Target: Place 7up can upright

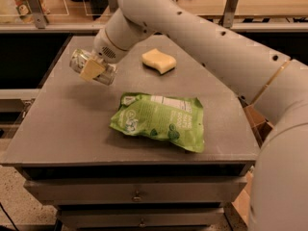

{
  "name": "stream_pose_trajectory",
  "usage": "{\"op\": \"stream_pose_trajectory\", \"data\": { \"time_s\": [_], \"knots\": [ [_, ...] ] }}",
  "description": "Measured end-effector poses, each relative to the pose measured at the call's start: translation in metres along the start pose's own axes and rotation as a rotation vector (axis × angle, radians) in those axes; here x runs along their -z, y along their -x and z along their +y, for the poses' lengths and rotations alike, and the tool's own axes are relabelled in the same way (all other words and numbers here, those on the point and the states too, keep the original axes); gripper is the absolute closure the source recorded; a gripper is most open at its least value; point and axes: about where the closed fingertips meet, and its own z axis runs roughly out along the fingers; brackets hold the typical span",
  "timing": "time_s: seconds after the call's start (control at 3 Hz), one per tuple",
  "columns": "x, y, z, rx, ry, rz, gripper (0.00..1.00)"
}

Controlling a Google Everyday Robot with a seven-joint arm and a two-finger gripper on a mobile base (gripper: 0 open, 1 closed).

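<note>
The 7up can (81, 62) is a small silver can, held on its side and tilted, above the left part of the grey table (72, 124). My gripper (92, 69) is shut on the can, with one pale yellow finger pad (91, 70) across its side. The can's end points to the upper left. The white arm reaches in from the upper right and hides the far side of the can.
A green snack bag (161, 120) lies flat in the middle of the table. A yellow sponge (159, 61) lies at the back. The table's front edge sits above drawers (137, 195). A railing and counter run behind the table.
</note>
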Motion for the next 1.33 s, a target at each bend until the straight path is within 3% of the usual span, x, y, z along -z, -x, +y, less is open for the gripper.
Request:
{"op": "stream_pose_trajectory", "data": {
  "time_s": [0.33,0.67,1.0,1.33],
  "knots": [
    [0.014,-0.01,0.001,-0.066,-0.023,-0.168,1.0],
    [0.029,-0.013,-0.008,-0.092,-0.063,-0.21,1.0],
    [0.027,-0.013,-0.007,-0.089,-0.057,-0.207,1.0],
    [0.031,-0.011,-0.009,-0.087,-0.068,-0.323,1.0]
  ]
}}
